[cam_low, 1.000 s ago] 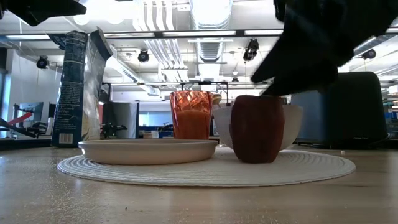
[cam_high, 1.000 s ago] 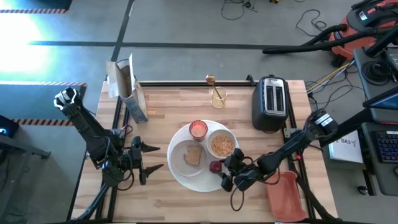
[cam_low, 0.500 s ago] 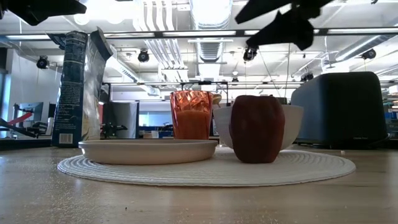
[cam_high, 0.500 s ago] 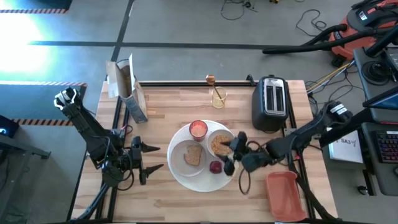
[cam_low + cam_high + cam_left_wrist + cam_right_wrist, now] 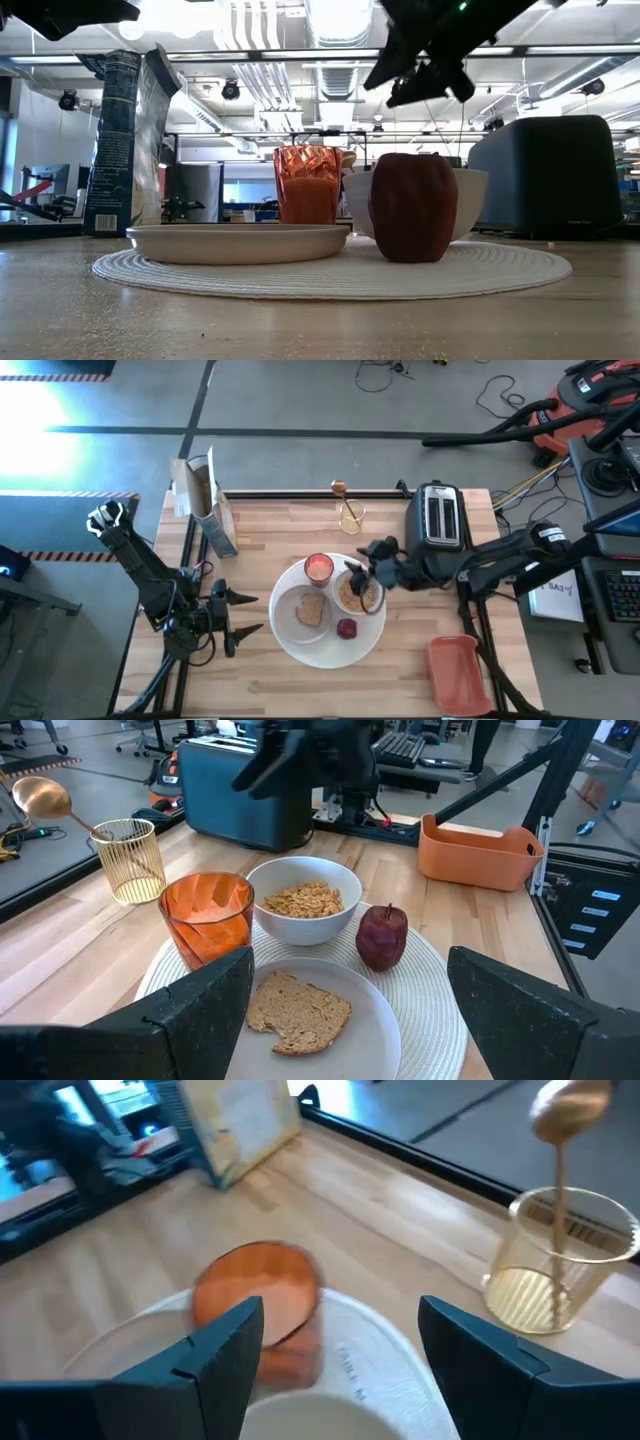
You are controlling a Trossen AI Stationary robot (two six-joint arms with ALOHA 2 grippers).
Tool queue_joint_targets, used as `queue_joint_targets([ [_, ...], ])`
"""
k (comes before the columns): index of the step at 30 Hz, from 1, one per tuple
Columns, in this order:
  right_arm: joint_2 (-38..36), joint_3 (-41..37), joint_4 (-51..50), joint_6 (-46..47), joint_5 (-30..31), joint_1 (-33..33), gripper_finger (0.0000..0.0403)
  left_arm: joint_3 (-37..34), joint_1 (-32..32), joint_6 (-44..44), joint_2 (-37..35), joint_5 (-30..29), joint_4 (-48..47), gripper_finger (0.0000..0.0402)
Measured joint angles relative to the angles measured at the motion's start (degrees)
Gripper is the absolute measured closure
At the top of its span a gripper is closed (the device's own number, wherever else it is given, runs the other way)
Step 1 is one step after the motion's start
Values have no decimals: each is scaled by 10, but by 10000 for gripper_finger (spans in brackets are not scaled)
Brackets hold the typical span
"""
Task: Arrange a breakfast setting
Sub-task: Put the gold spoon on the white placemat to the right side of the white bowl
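A large round white placemat (image 5: 290,645) with a woven look lies at the table's middle. On it rest a smaller white plate (image 5: 292,622) with a brown toast slice (image 5: 311,610), a white bowl (image 5: 357,593) of cereal, a pink-red cup (image 5: 318,567) and a small dark-red fruit (image 5: 347,628). The gold spoon (image 5: 339,488) stands in a gold wire holder (image 5: 351,517) at the far edge. My right gripper (image 5: 358,568) is open and empty, high above the bowl (image 5: 300,1420), facing the cup (image 5: 258,1295). My left gripper (image 5: 243,615) is open, left of the placemat.
A black toaster (image 5: 435,525) stands at the far right, a cereal box (image 5: 205,505) at the far left, and an orange tray (image 5: 460,675) at the near right corner. Bare wood shows along the near edge and left of the placemat.
My right gripper has risen from beside the dark-red fruit and gone toward the table's far edge, and it is now over the bowl. It has turned to face the cup and the spoon holder. The fruit stays where it was.
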Motion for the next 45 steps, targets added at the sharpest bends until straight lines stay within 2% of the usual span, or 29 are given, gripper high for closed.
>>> queue_joint_targets([
  [8, 1, 0, -1, 40, -103, -137, 149, 0, 0, 0, 0, -3, 1, 86],
  [11, 1, 0, -1, 58, -115, -180, 149, 0, 0, 0, 0, -4, 1, 86],
  [15, 2, 0, 6, 59, -132, -225, 149, 0, 0, 0, 0, -4, 1, 86],
  [20, 38, 1, 62, 47, -221, -260, 149, 0, 3, 1, 0, -4, 1, 86],
  [28, 130, 107, -7, -43, -220, -284, 149, 0, 5, 2, 0, -5, 1, 86],
  [33, 183, 211, -105, -88, -217, -296, 149, 0, 5, 2, 0, -5, -2, 86],
  [38, 235, 302, -216, -107, -189, -314, 149, 0, 5, 2, 0, -4, -6, 86],
  [41, 262, 331, -260, -107, -188, -326, 149, 0, 5, 2, 0, -4, -7, 86],
  [45, 288, 346, -267, -107, -188, -338, 149, -5, 5, 2, 0, -4, -9, 86],
])
